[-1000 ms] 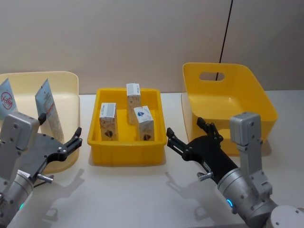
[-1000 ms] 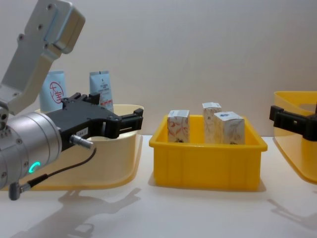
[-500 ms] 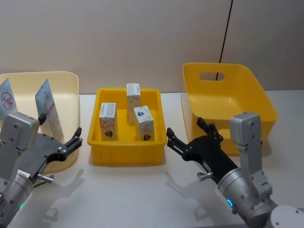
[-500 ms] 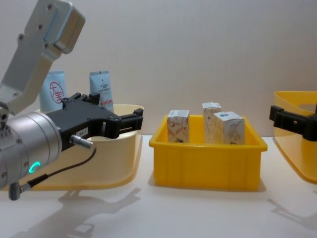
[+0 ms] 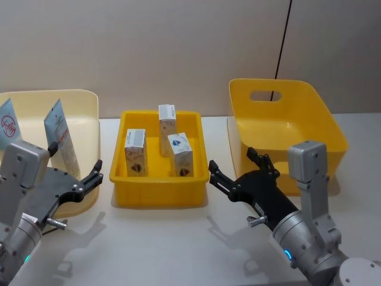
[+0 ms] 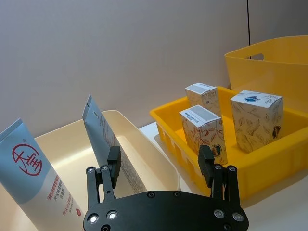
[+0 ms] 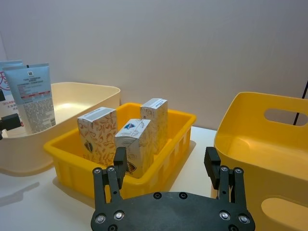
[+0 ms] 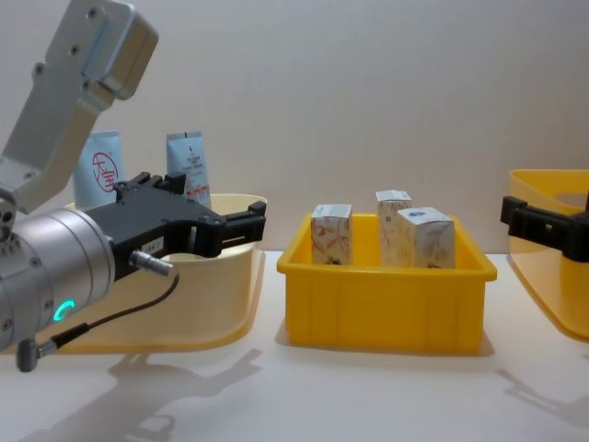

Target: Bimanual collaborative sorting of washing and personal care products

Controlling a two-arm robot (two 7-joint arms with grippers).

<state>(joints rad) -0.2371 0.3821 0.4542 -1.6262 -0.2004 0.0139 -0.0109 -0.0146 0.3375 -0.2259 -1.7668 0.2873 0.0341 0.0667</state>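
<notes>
Cartons (image 5: pixel 179 154) binned on white table (image 5: pixel 161 250), beige wall (image 5: pixel 178 47).

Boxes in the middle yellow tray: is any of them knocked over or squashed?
No, nothing looks wrong. All three boxes stand upright in the tray, none squashed. The two tubes lean inside the cream bin. The left pincer and right pincer are open and empty.
</notes>
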